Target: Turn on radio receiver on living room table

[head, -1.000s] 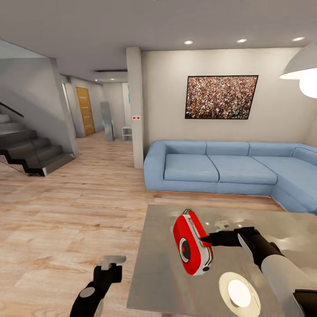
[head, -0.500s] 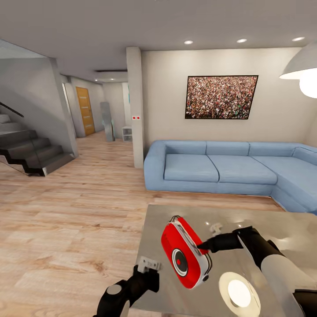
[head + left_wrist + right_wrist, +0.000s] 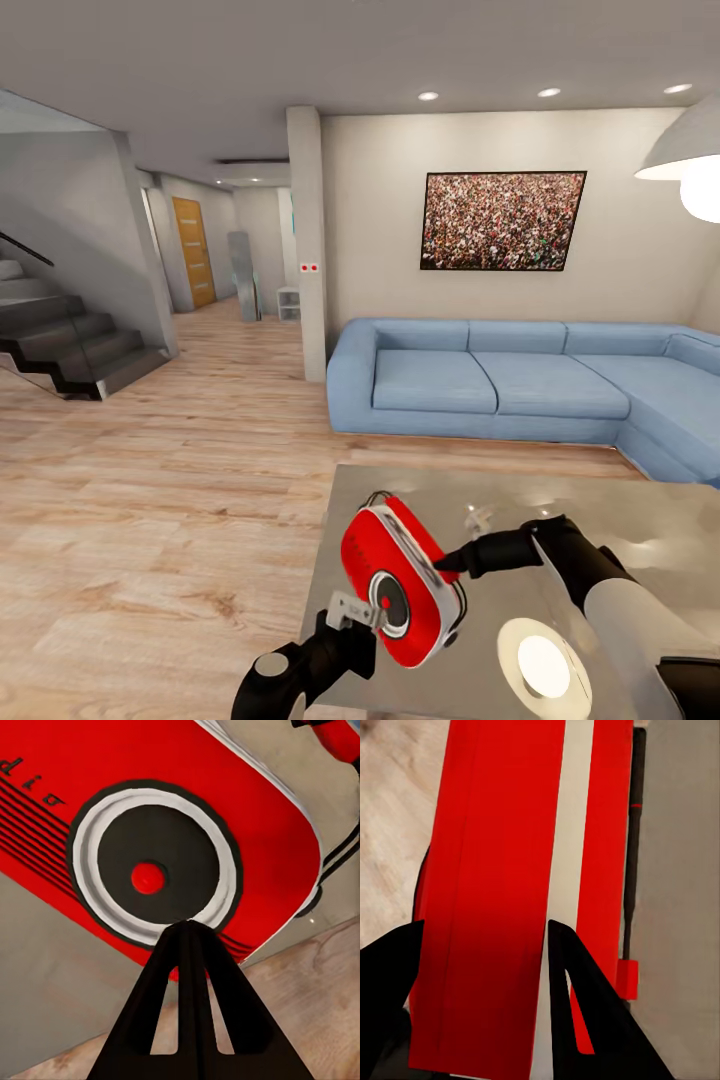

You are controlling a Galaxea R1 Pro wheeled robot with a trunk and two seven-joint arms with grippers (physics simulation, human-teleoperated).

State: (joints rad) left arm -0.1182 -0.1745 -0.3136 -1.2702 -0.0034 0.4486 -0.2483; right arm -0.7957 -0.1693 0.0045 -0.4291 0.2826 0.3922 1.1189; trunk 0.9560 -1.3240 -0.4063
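Observation:
The bright red radio receiver [image 3: 398, 572] hangs tilted over the left front part of the glossy grey table [image 3: 600, 500]. My right gripper [image 3: 446, 560] is shut on its edge; in the right wrist view its black fingers [image 3: 574, 982] straddle the red body [image 3: 502, 870] and its white strip [image 3: 572, 817]. From below, my left gripper [image 3: 352, 608] is shut, and its joined tips [image 3: 187, 928] touch the rim of the round dial [image 3: 154, 866]. The dial's centre dot [image 3: 148, 877] is red.
A blue sectional sofa [image 3: 500, 385] stands behind the table, under a framed crowd picture [image 3: 502, 220]. A white pendant lamp [image 3: 690, 160] hangs at the upper right and is mirrored on the tabletop [image 3: 543, 665]. Wood floor [image 3: 150, 500] stretches left towards stairs [image 3: 70, 340] and a pillar [image 3: 308, 240].
The right gripper has carried the radio left and lower, turning its dial face towards me. The left gripper has moved right from beside the table to the dial.

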